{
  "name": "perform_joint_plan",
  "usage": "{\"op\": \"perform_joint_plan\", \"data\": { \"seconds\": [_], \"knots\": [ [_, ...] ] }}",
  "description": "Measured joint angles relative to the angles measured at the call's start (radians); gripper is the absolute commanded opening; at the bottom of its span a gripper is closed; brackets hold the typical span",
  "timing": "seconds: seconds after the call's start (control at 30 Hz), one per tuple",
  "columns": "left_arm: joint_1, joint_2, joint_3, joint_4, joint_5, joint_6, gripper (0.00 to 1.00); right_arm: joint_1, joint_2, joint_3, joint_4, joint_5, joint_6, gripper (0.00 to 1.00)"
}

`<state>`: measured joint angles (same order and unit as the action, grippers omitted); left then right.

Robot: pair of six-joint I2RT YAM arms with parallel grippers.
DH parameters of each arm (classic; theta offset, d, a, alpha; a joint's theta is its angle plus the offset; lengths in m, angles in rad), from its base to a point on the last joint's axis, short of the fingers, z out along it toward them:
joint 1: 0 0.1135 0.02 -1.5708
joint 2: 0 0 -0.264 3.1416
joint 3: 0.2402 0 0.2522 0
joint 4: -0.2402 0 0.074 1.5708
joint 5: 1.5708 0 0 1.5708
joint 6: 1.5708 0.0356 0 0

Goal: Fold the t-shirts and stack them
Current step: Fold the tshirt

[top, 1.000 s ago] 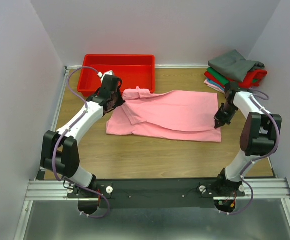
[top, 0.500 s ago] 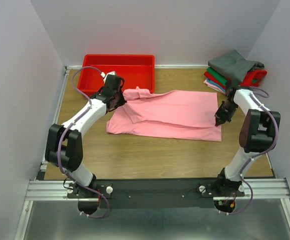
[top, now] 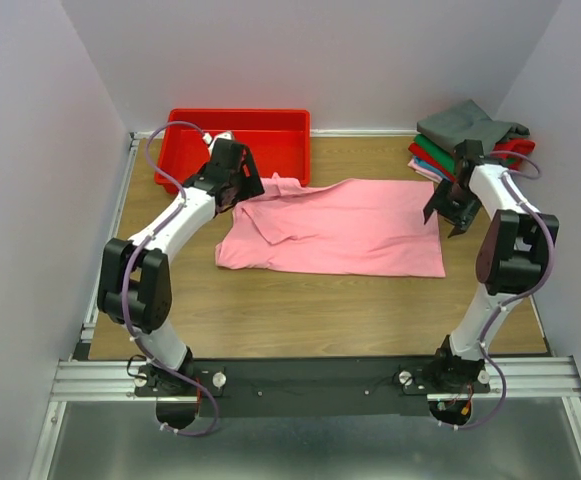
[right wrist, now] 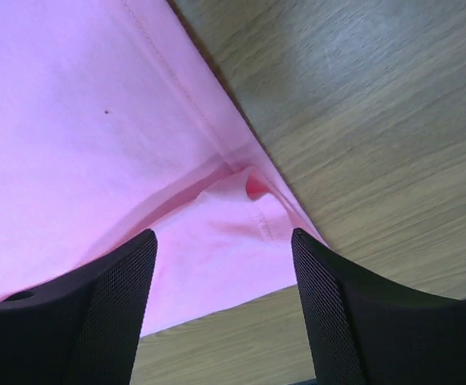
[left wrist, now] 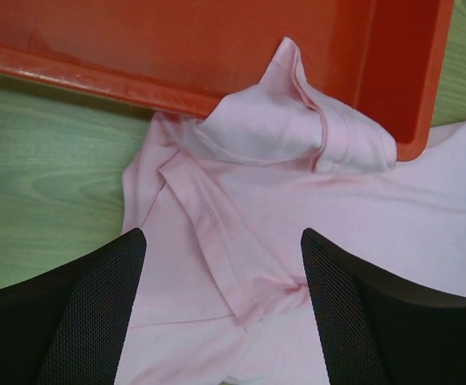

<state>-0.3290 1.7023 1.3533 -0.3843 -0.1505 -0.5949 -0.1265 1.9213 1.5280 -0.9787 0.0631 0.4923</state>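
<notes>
Pink t-shirt lying half-folded; left fingers and right fingers hanging wide, empty.
Sleeve riding tray rim, risking a snag.

t-shirt pink; tray red; stack grey, green, red (pale lowest); table wood-grain
</notes>
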Motion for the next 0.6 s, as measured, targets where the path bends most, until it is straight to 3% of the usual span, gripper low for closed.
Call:
{"op": "perform_joint_plan", "data": {
  "seconds": [0.4, 0.6],
  "knots": [
    [0.061, -0.227, -0.375, -0.016, -0.016, -0.058, 0.85, -0.017, -0.260, -0.365, 0.066, 0.033, -0.023, 0.68],
    [0.094, -0.278, -0.471, -0.022, -0.016, -0.090, 0.82, -0.020, -0.289, -0.452, 0.081, 0.027, -0.023, 0.66]
  ]
}}
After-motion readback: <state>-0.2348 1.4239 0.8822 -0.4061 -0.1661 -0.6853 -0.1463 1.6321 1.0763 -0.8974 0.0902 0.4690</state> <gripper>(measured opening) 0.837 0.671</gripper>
